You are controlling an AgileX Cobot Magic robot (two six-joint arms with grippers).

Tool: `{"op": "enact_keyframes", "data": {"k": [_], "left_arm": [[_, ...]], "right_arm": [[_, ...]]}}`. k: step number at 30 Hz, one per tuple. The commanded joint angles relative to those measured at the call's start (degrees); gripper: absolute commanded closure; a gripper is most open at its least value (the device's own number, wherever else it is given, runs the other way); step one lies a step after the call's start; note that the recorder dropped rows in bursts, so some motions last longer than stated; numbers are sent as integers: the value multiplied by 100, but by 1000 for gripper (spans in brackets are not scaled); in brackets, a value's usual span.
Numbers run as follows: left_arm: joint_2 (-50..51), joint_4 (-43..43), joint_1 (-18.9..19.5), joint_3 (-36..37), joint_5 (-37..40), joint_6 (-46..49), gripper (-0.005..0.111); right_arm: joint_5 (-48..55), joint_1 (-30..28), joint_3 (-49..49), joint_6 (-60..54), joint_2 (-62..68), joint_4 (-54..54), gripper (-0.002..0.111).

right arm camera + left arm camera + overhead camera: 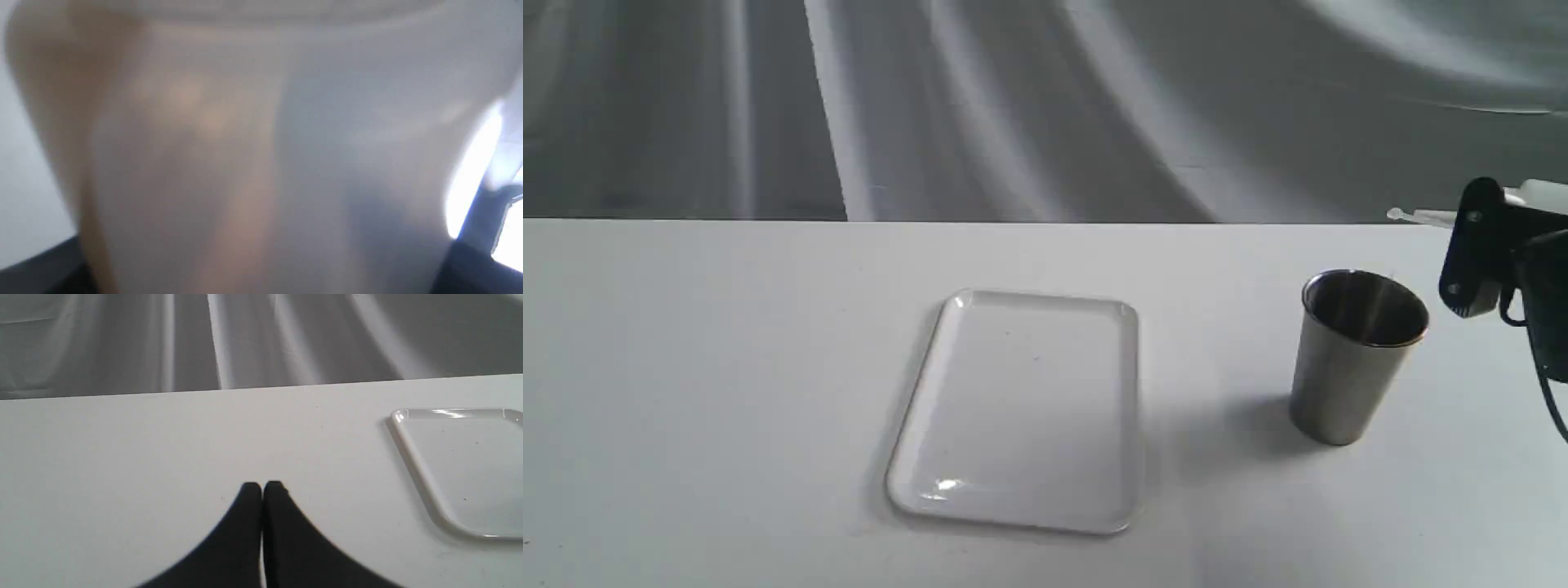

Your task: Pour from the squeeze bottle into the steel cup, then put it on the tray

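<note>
exterior looks across the table; left wrist shares the tray.

You face a white table across the lower frame, grey draped cloth above, soft light streaks

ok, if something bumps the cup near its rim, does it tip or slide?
Likely tips: the cup tapers to a base narrower than its rim and stands tall for that base. Probably light, as the wall looks thin and no liquid shows inside. On the smooth table a low push may just slide it.
</note>
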Motion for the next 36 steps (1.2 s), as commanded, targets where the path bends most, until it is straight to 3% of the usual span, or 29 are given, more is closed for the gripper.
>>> {"op": "enact_keyframes", "data": {"k": [1,18,36], "left_arm": [[-15,-6,9,25,-43,-27,107],[-15,-6,9,25,-43,-15,107],[-15,-6,9,25,-43,-16,107]], "right_arm": [[-255,-113,100,286,-43,-130,108],[-476,-232,331,1354,-54,-105,108],[-779,-308,331,4439,-596,-105,108]]}}
